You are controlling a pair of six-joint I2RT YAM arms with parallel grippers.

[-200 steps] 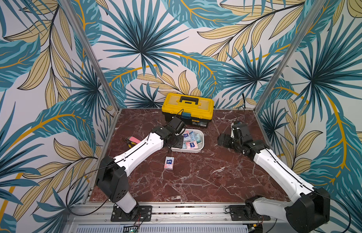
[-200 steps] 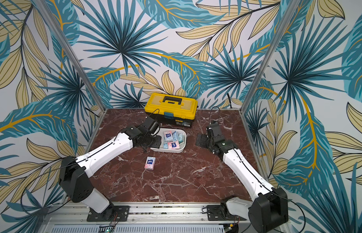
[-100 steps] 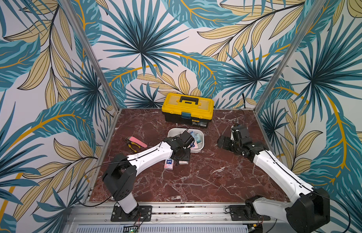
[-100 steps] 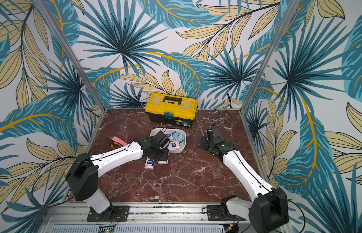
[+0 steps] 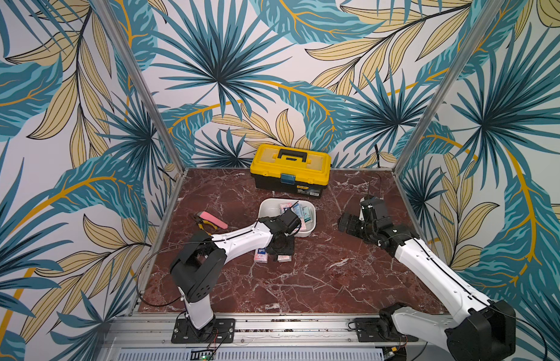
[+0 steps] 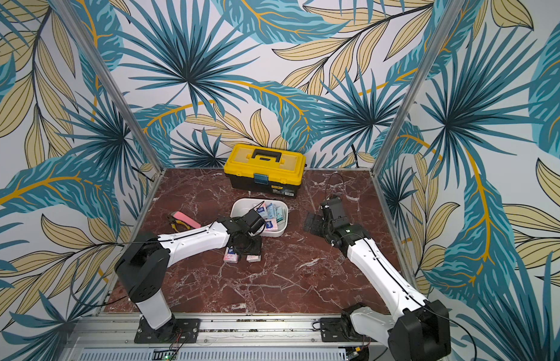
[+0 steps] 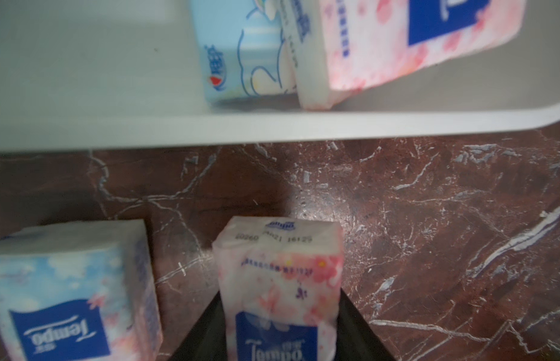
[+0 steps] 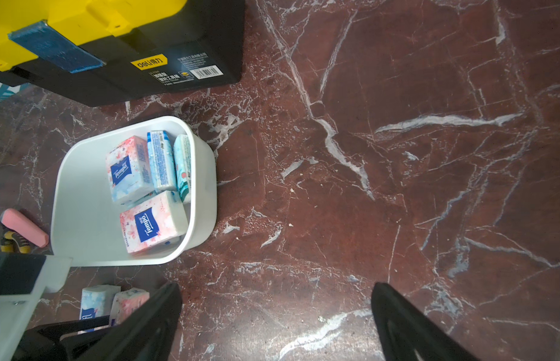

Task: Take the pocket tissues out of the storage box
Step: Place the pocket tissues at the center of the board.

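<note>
The white storage box [image 5: 266,206] stands mid-table with several pocket tissues [image 8: 152,222] inside; a light blue packet [image 7: 241,53] and a pink one [image 7: 397,40] lie by its near wall [image 7: 210,128]. In front of the box my left gripper [image 5: 280,247] points down, shut on a pink packet [image 7: 278,281] low at the marble. A blue-and-pink packet [image 7: 69,281] lies on the table right beside it; both packets show in a top view [image 6: 232,254] [image 6: 253,258]. My right gripper [image 8: 277,312] hovers open and empty over bare marble, to the right of the box [image 8: 85,150].
A yellow-lidded black toolbox [image 5: 289,168] stands at the back wall behind the box. A pink flat tool with pliers [image 5: 211,220] lies left of the box. Metal frame posts and patterned walls close in the table on three sides.
My left gripper has come out of the storage box with a pink packet and dropped to the table in front of it, beside the packet lying there. The right arm has stayed put.
</note>
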